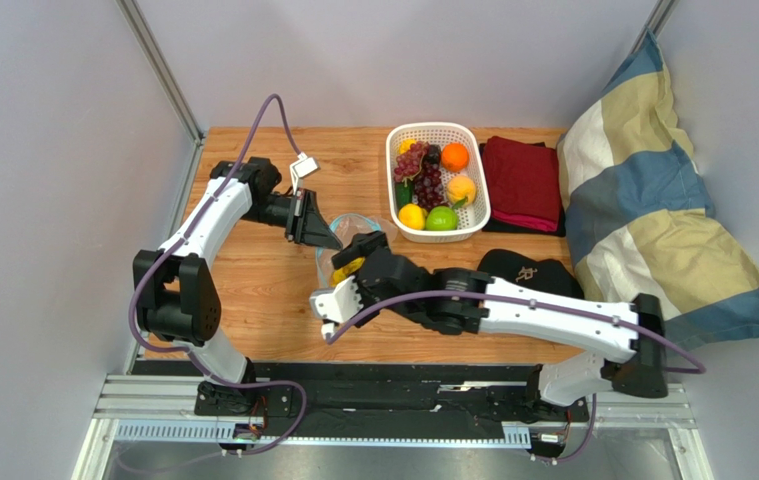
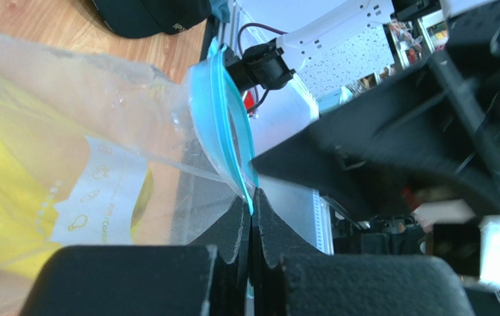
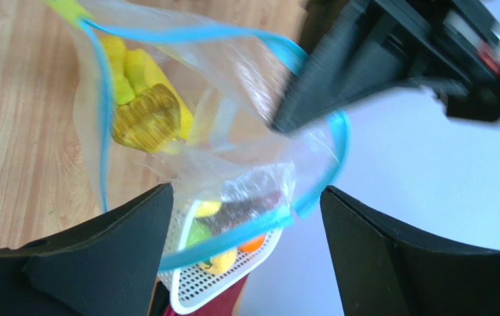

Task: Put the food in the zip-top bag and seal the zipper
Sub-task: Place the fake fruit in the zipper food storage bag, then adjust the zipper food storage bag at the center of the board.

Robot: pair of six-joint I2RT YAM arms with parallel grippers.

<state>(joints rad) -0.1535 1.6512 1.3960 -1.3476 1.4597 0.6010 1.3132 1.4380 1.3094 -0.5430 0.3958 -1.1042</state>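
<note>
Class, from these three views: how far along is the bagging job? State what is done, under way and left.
Done: the banana bunch lies inside the zip-top bag. Under way: the left gripper pinches the zipper, holding the mouth open; the right gripper hangs open beside it. Left: the grapes, orange and other fruit in the basket, then sealing.

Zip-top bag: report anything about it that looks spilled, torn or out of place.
Nothing looks spilled or torn. The bag hangs open with the banana bunch inside, its zipper pinched in the shut left gripper. The other fruit sits in the white basket.
</note>
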